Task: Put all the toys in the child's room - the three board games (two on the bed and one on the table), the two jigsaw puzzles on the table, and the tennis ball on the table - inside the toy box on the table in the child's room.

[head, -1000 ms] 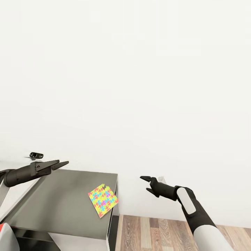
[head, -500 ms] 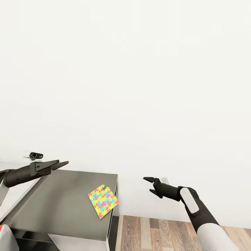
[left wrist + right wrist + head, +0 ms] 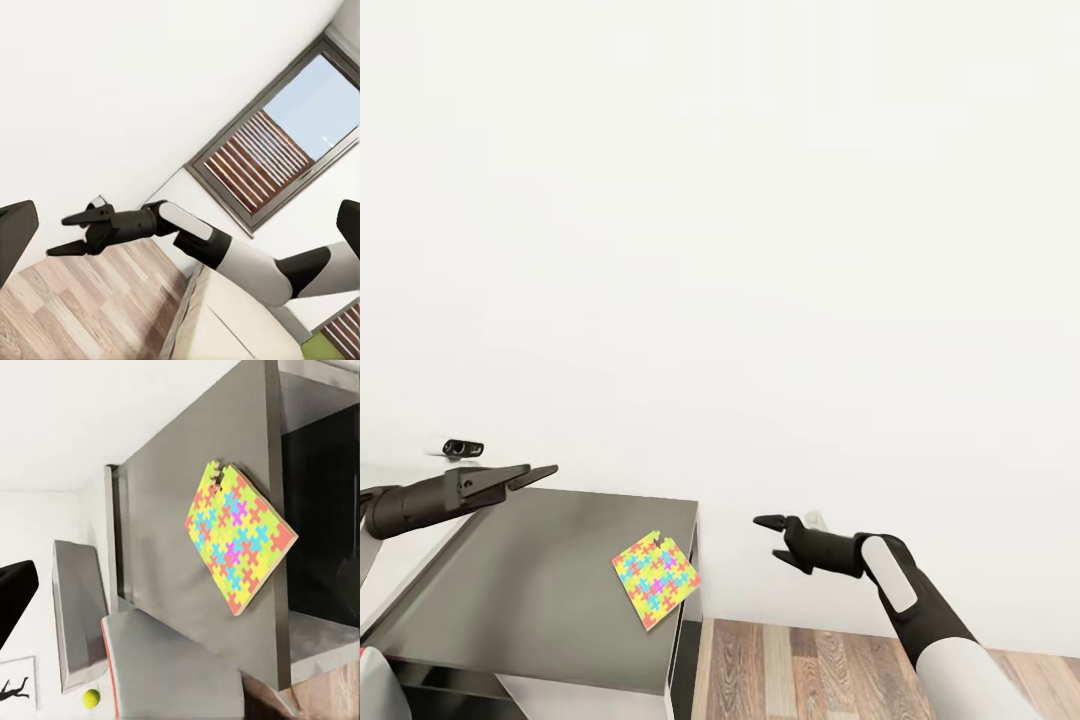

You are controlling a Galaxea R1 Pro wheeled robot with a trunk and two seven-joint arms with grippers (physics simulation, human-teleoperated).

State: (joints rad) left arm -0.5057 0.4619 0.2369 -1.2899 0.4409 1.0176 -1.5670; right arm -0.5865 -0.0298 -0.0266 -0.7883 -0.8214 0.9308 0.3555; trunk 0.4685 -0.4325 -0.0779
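I was lining up on the jigsaw puzzle point(image 3: 655, 579) lying flat near the corner of the table point(image 3: 540, 590) — my right gripper point(image 3: 772, 537) hung spread and empty beside that edge, my left gripper point(image 3: 532, 474) spread above the top. Next I judged — swing right over it, descend, pinch.

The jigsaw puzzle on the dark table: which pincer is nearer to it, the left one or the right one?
Probably the right. The right pincer hangs open off the table's end, beside the jigsaw puzzle. The left pincer hovers over the table's far side, seemingly a little farther away.
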